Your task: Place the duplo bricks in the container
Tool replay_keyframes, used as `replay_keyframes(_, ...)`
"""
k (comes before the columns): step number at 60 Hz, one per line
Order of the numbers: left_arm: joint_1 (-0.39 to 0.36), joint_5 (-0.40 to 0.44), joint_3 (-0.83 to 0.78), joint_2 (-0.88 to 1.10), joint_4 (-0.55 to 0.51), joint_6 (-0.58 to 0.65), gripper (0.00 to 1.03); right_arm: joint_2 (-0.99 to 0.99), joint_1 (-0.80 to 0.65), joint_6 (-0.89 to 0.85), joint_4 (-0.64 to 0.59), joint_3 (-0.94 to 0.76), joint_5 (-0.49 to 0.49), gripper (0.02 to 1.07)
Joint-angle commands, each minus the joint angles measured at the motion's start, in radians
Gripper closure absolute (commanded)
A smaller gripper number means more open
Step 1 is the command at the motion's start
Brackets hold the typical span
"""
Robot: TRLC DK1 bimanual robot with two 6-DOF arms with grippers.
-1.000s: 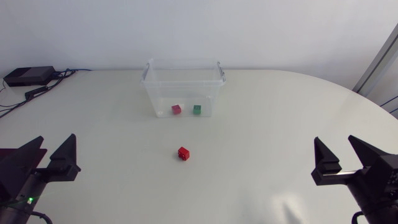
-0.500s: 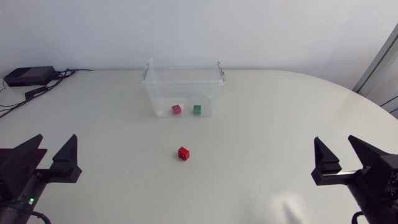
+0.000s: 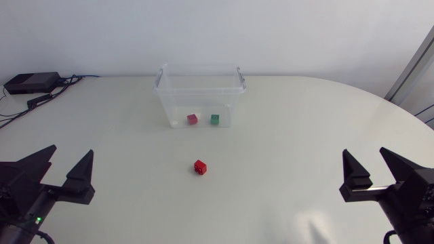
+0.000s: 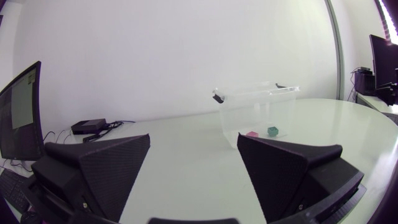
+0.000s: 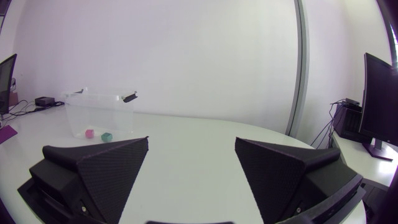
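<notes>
In the head view the left gripper [image 3: 71, 149] shows only its two fingers and a part of its body. The rest, with the whole arm, is cut off at the lower corner. It is the same for the right gripper [image 3: 365, 150] at the opposite corner. In each wrist view the lower edge cuts the fingers at their base. The pink brick [image 3: 192, 118] and green brick [image 3: 215, 119] in the container [image 3: 200, 105], and the red brick [image 3: 199, 166], are too small to count their studs. The cables [image 3: 10, 115] run out at the side edge.
</notes>
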Motion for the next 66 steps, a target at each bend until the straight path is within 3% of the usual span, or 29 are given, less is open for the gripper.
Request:
replay_keyframes(1,-0.012,0.008,0.076,0.083,-0.006,0.028,0.05,-0.008,0.008,0.0,0.012,-0.02,-0.004,0.06)
replay_keyframes(26,-0.026,0.049,0.453,0.569,-0.229,0.026,0.05,-0.008,0.008,0.0,0.012,-0.02,-0.004,0.06)
replay_keyframes(33,-0.045,0.052,0.49,0.607,-0.264,0.049,0.05,-0.008,0.008,0.0,0.012,-0.02,-0.004,0.06)
replay_keyframes(43,-0.134,0.077,0.568,0.733,-0.378,0.049,0.05,-0.008,0.008,0.0,0.012,-0.02,-0.004,0.06)
replay_keyframes(54,-0.151,0.146,0.625,0.896,-0.43,0.049,0.05,-0.008,0.008,0.0,0.012,-0.02,-0.004,0.06)
replay_keyframes(66,-0.164,0.141,0.69,1.114,-0.445,0.046,0.05,-0.008,0.008,0.0,0.012,-0.02,-0.004,0.06)
